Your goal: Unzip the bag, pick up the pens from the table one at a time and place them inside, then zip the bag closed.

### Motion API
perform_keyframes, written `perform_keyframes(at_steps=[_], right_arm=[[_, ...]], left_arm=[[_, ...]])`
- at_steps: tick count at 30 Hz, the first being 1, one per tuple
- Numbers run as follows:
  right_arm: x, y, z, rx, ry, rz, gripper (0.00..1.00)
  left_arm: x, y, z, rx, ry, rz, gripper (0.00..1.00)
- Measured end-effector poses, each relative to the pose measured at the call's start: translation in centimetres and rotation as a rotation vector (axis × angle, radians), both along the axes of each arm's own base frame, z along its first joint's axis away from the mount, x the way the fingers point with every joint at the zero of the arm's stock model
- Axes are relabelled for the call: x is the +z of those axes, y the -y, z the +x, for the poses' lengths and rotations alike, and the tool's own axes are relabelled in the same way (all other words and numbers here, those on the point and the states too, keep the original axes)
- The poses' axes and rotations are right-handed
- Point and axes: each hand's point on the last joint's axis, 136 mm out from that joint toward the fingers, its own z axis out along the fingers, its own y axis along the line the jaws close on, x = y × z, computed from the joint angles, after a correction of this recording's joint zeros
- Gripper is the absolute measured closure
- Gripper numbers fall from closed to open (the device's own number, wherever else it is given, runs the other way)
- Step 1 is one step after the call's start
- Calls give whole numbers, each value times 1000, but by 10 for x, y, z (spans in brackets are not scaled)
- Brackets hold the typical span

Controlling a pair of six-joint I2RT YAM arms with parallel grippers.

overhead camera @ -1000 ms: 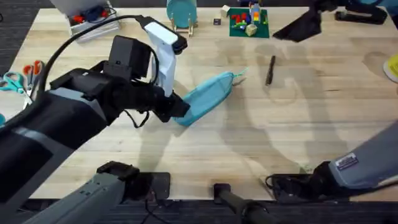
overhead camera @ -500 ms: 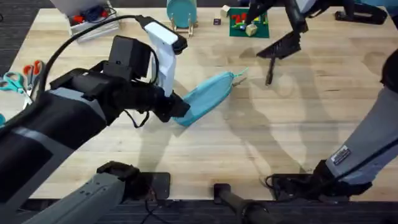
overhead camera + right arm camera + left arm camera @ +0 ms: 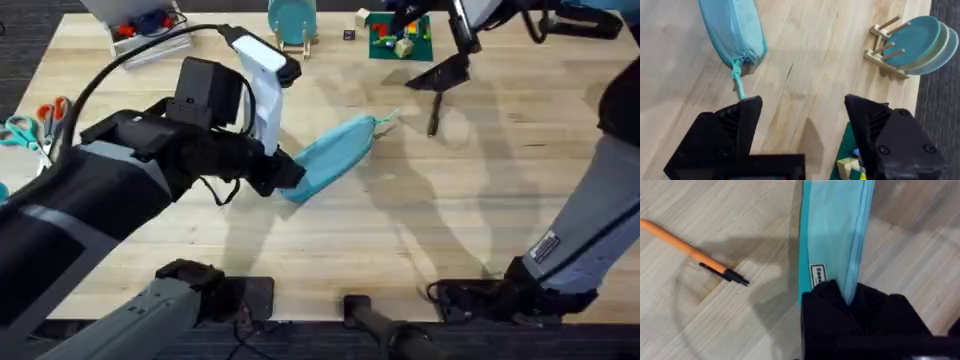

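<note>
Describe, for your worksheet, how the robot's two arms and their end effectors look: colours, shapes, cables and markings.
Both arms have grey links with black joints. The left arm carries a white wrist piece, a boxy black module and a black cable looping over it. The right arm bears a small white label near its base. The right end effector has two chunky black, wedge-shaped fingers.

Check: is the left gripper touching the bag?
Touching. In the left wrist view the left gripper is closed on the end of the bag, with fabric pinched between its fingers.
</note>
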Motion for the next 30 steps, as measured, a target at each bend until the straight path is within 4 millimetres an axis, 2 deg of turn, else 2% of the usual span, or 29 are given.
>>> perform_keyframes(at_steps=[5,7,9,14,19,25,30], right_arm=[[-8,-6,16,18,76,-13,7],[-13,-11,15,38,88,-52,6],[-21,-19,8,69,72,-110,7],[-36,-31,-28,159,-35,-253,7],[-40,-20,-52,182,-139,-329,7],[-42,-4,-49,155,-149,-355,7],[-43,-4,-45,152,-128,-359,6]], left_arm=[[0,0,0,0,0,0,959],[0,0,0,0,0,0,959],[0,0,0,0,0,0,959],[0,0,0,0,0,0,959],[0,0,0,0,0,0,959],[0,0,0,0,0,0,959],[0,0,0,0,0,0,959]])
